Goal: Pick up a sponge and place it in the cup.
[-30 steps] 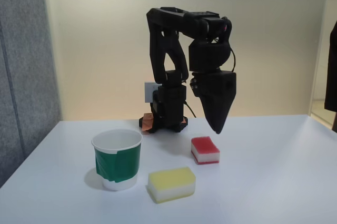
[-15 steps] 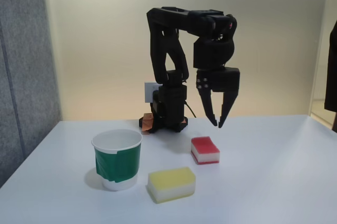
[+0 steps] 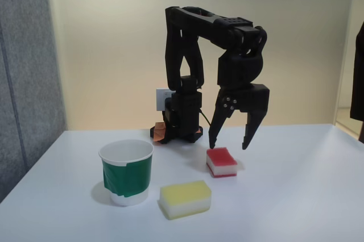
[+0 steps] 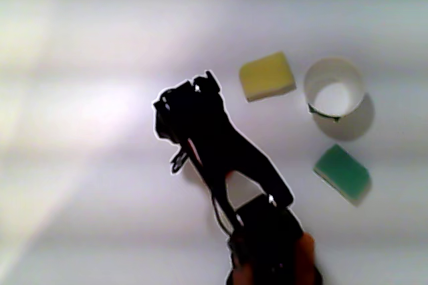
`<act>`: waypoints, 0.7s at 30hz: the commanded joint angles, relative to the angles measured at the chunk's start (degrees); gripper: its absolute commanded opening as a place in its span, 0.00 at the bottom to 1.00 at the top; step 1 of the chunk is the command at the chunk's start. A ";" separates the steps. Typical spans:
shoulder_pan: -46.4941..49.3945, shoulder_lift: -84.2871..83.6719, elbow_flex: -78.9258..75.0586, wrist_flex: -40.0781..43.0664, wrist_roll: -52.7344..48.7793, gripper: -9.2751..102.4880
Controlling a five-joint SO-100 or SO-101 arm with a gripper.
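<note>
In the fixed view, the cup (image 3: 127,172) is standing at the left, with a yellow sponge (image 3: 185,198) lying just right of it. Farther right, the sponge (image 3: 221,162) is sitting on the table (image 3: 296,196). The gripper (image 3: 228,143) is hanging just above it, jaws spread wide, holding nothing.

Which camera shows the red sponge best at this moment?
The fixed view: the sponge sits unobstructed on the table, red top and white layer clear, below the open end effector. In the other view the arm covers that area, so I cannot make it out.
</note>
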 commanded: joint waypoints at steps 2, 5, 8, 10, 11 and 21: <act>-1.05 0.44 -0.88 0.79 -2.64 0.34; -1.85 0.35 0.62 0.70 -3.25 0.35; -2.46 0.35 2.11 0.00 -4.39 0.35; -2.99 0.09 2.99 -0.62 -4.83 0.35; -3.16 -0.09 3.43 -0.79 -5.10 0.35; -4.57 -2.72 7.56 -5.10 -7.12 0.36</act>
